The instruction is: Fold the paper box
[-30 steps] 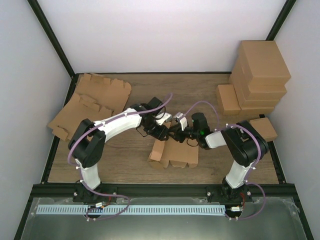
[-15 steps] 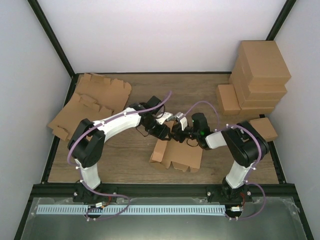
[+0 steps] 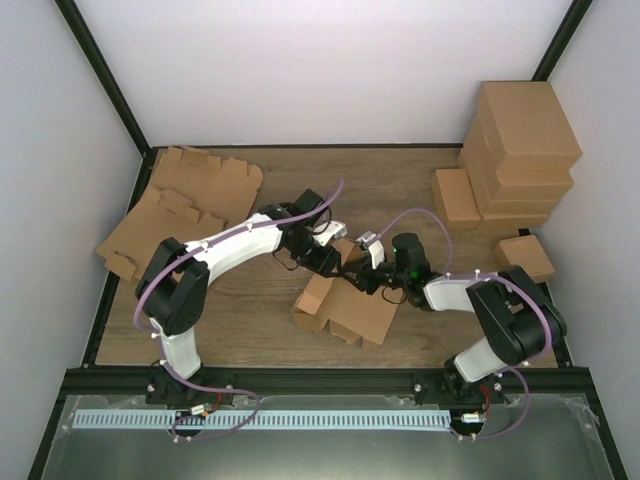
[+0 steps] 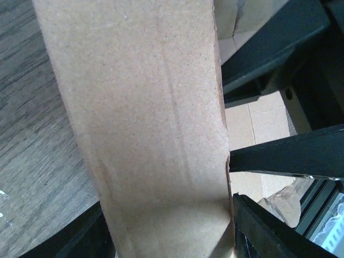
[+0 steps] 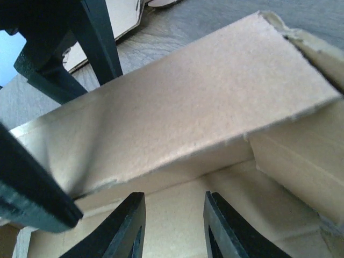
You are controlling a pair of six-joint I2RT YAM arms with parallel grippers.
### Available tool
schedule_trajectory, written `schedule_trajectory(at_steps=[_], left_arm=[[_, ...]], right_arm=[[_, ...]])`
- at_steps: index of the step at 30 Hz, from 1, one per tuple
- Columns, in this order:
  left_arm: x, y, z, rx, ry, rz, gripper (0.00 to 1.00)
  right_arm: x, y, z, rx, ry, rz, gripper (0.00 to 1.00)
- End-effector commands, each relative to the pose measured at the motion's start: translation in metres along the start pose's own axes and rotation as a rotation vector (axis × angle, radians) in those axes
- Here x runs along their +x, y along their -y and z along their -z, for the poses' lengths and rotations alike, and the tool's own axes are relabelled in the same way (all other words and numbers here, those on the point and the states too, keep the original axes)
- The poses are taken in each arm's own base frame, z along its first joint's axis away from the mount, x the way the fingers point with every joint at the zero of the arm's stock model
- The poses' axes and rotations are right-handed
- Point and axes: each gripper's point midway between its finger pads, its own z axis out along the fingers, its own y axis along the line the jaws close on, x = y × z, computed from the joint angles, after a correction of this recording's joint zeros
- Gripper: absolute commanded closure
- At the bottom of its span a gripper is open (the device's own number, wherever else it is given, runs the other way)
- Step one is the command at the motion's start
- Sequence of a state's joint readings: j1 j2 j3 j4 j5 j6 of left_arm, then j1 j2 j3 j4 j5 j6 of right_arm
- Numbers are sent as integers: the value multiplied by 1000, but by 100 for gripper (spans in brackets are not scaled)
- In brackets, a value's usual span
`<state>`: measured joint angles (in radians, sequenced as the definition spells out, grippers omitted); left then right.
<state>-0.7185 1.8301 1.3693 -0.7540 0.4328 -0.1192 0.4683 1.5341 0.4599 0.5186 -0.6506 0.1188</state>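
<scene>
Half-folded paper box on the table well left of the carton stack, left gripper clamped on its raised panel, fingers mostly cut off, right gripper at the box, slightly parted, nothing visible between.

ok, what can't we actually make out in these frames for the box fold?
Top external: left gripper and right gripper crowd together over the paper box; contact too small to read.
Left wrist: one panel fills the middle of the view; jaws cut off at bottom edge, grip unclear.
Right wrist: box ends run off frame.
</scene>
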Motion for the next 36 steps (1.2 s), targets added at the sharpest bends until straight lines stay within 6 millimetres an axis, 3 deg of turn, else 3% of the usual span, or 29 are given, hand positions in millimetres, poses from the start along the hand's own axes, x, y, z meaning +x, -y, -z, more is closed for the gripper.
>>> schedule_trajectory(at_steps=[1,7,11,15,21,25,36], left_arm=[[-3,-1,-2,-5,-11,-14,42],[-1,-3,-2,-18,-23,-19,42],[1,-4,-3,-18,-28,-22,42],[3,-1,-2,-5,-36,-35,42],[8,4,-1,28,-52,-48,42],[10,8,0,48,-53,-52,42],[10,29,1,193,-65,-75,42]], right_arm=[[0,0,9,53,-3,-9,69],[-15,7,21,120,19,32,69],[-20,32,35,236,55,-7,73],[-28,46,48,286,130,-3,63],[-33,52,28,231,108,55,59],[-40,45,21,167,142,99,59],[-27,30,-4,139,153,197,73]])
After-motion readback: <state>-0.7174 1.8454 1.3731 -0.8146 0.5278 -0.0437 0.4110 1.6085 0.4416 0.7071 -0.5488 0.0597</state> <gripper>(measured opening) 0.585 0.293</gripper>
